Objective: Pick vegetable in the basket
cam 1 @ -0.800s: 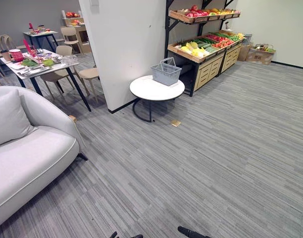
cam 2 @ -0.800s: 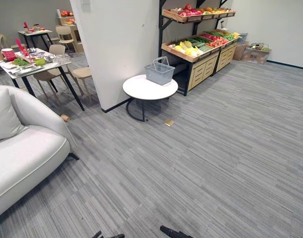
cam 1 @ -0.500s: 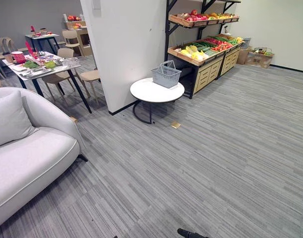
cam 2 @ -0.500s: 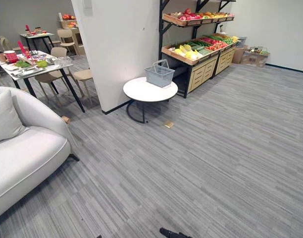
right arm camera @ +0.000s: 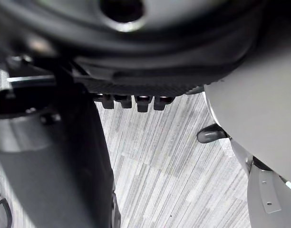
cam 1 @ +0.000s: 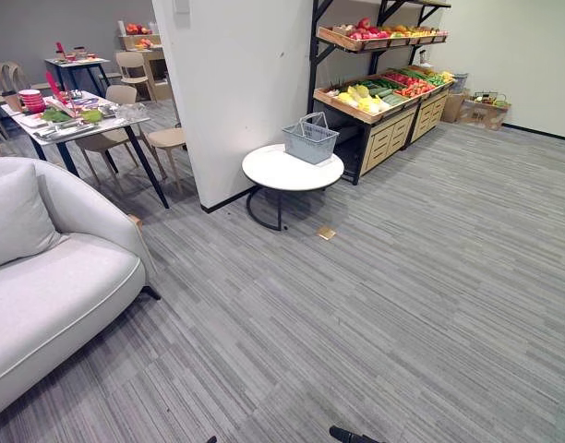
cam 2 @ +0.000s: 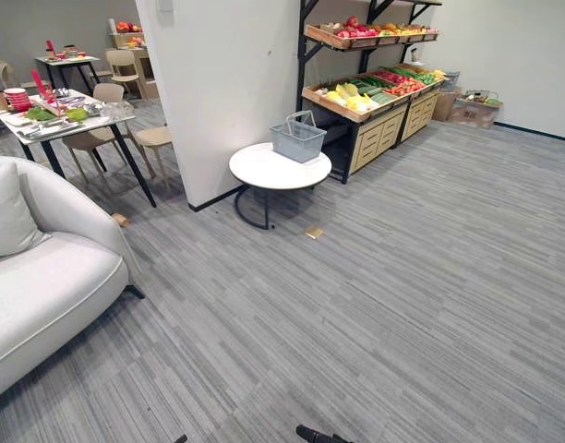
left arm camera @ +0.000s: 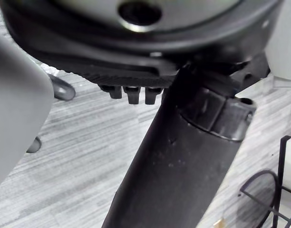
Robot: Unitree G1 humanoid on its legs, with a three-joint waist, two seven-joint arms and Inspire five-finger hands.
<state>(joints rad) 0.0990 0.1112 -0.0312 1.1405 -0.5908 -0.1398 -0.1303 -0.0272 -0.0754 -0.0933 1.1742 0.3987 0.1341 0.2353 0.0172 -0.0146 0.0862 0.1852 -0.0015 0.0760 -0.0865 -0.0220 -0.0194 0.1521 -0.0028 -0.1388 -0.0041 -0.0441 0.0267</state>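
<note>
Room: grey striped carpet floor (cam 1: pixel 402 277), white pillar (cam 1: pixel 246 83). Round white surface (cam 1: pixel 281 175) beside pillar carries grey mesh plastic basket (cam 1: pixel 310 140). Yellow, green, red vegetables (cam 1: pixel 367 93) in wooden shelf crates (cam 1: pixel 342 105) behind basket. State of left robot hand (left arm camera: pixel 112 52), right robot hand (right arm camera: pixel 136 69): cannot tell.

Black left hand (left arm camera: pixel 136 52) across frame top, ribbed lower edge, stubby square fingertips (left arm camera: pixel 133 95) in row. Right hand (right arm camera: pixel 136 61) identical.
</note>
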